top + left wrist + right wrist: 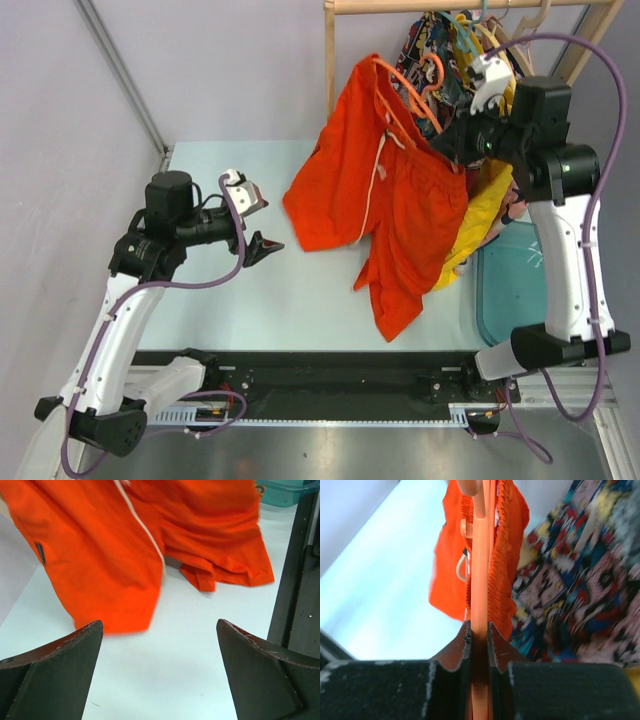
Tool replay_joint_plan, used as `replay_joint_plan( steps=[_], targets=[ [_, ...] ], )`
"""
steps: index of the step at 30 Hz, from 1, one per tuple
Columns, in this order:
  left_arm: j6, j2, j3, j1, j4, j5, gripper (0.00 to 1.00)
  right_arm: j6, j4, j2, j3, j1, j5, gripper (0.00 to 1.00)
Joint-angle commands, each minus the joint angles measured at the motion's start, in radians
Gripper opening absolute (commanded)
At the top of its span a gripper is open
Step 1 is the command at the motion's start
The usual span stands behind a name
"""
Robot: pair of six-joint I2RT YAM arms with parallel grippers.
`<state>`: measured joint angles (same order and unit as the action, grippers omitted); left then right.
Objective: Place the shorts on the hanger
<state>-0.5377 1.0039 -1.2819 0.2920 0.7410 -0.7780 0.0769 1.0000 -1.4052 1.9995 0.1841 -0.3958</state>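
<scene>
Two fingers of your left gripper stand wide apart with nothing between them. From the left wrist you see only bare table in the gap. The gripper hovers well above the left half of the table, pointing right toward the shorts, near them but not touching.

Just ahead of those spread fingers, the nearest leg hem of the shorts hangs above the table, and the other leg hangs above it further back. The pale drawstring runs down the front of the fabric.

Moving right, the shorts hang in mid-table from the hanger, waist uppermost and the long leg trailing toward you. The drawstring dangles down the middle.

Your right gripper is raised at the right side. From its wrist you see the fingers pinched tight on the thin orange bar of the hanger, one pad on each side, with the gripper centred on it. The gathered waist of the shorts bunches along that bar beyond the tips.

Behind and right of it hang comic-print shorts under a wooden rail. Yellow fabric sits below them, beside a teal bin.
</scene>
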Motion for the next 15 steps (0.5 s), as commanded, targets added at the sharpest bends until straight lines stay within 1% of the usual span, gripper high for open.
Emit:
replay_joint_plan(
  steps=[1,6,9,11,15],
  targets=[
    [0.022,-0.03,0.024,-0.008,-0.037,-0.009,1.0,-0.051,-0.12,-0.101,0.239,-0.014,0.066,0.0],
    [0.005,-0.06,0.073,-0.007,-0.043,-0.003,1.0,-0.045,-0.135,-0.227,0.361,-0.032,0.121,0.0],
    [0.004,-0.077,0.102,-0.007,-0.055,0.0,1.0,-0.048,-0.167,-0.268,0.43,-0.038,0.138,0.0],
    [0.005,-0.082,0.116,-0.007,-0.058,0.0,1.0,-0.052,-0.202,-0.308,0.474,-0.044,0.149,0.0],
    [0.002,-0.094,0.133,-0.007,-0.058,0.003,1.0,-0.066,-0.291,-0.359,0.51,-0.044,0.173,0.0]
  ],
)
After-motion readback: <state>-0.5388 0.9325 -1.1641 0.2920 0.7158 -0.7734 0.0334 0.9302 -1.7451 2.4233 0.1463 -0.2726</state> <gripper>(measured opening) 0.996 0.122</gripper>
